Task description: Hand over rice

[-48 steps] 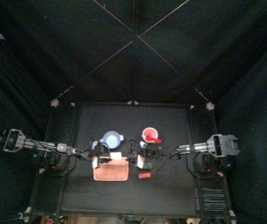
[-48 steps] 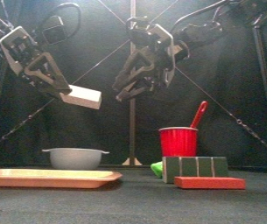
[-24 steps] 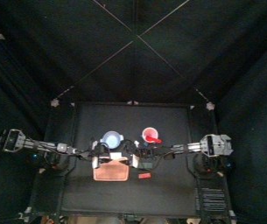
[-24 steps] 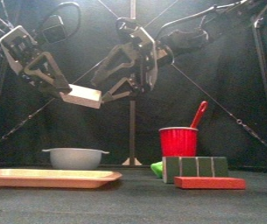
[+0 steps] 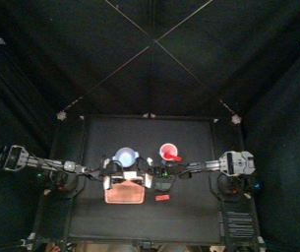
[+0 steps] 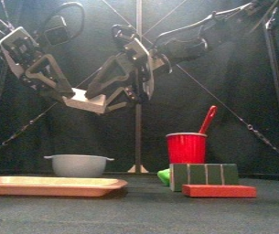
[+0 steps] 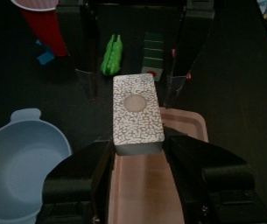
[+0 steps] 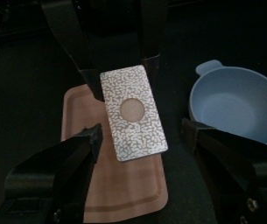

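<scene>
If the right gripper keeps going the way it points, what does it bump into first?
Most likely the rice box, held up by the left gripper. The right gripper has its jaws open on either side of it.

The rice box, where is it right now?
In the front view the rice box hangs in mid-air, held by the left gripper, above the tray.

rice box (image 7: 137, 117): white, speckled | bowl (image 6: 78, 164): pale blue-grey | cup (image 6: 187, 147): red | tray (image 6: 50, 186): salmon pink
</scene>
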Controlling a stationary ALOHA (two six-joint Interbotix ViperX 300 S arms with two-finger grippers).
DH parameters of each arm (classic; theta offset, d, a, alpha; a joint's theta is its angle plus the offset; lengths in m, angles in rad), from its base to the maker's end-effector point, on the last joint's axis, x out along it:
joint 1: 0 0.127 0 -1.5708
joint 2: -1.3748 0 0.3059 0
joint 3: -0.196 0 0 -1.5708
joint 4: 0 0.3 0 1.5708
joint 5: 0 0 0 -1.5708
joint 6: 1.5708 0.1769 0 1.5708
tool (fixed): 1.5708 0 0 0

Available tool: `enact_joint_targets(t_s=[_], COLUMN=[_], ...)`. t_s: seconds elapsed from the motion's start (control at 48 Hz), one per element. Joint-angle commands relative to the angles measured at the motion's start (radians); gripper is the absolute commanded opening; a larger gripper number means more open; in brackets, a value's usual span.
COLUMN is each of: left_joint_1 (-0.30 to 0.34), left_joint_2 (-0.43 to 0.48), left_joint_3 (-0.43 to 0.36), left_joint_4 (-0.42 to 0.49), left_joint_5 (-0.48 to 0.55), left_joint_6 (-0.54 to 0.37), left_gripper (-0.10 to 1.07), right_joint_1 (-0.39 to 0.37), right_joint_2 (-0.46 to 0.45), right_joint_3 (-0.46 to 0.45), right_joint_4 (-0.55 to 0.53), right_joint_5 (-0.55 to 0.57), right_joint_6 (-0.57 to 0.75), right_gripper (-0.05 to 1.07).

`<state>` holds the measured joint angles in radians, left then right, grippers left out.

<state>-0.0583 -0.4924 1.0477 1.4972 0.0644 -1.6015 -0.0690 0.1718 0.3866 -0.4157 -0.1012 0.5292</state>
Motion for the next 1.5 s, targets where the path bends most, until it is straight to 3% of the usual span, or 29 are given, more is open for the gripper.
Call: enact_joint_targets(t_s=[0.0, 0.229, 0.729, 0.875, 1.125, 1.479], left_joint_1=[-0.002, 0.0, 0.0, 0.0, -0.002, -0.002], left_joint_2=[-0.003, -0.003, -0.003, -0.003, -0.003, -0.005], left_joint_3=[-0.028, -0.029, -0.025, -0.028, -0.026, -0.026], left_joint_4=[0.002, 0.003, 0.005, 0.002, 0.002, 0.002], left_joint_5=[0.002, 0.003, 0.003, 0.006, 0.061, 0.061], left_joint_6=[0.002, 0.002, 0.002, 0.002, 0.0, 0.0], left_gripper=[0.42, 0.42, 0.44, 0.54, 0.84, 0.86], right_joint_1=[-0.005, 0.0, 0.003, 0.003, 0.003, 0.003], right_joint_2=[-0.021, -0.017, -0.012, -0.012, -0.012, -0.014], right_joint_3=[-0.028, -0.032, -0.037, -0.037, -0.034, -0.031], right_joint_4=[-0.005, -0.026, -0.038, -0.037, -0.037, -0.035], right_joint_5=[-0.008, -0.012, -0.011, -0.012, -0.009, -0.008], right_joint_6=[-0.002, 0.0, 0.003, 0.008, 0.009, 0.011], right_gripper=[1.01, 0.98, 0.68, 0.67, 0.67, 0.67])
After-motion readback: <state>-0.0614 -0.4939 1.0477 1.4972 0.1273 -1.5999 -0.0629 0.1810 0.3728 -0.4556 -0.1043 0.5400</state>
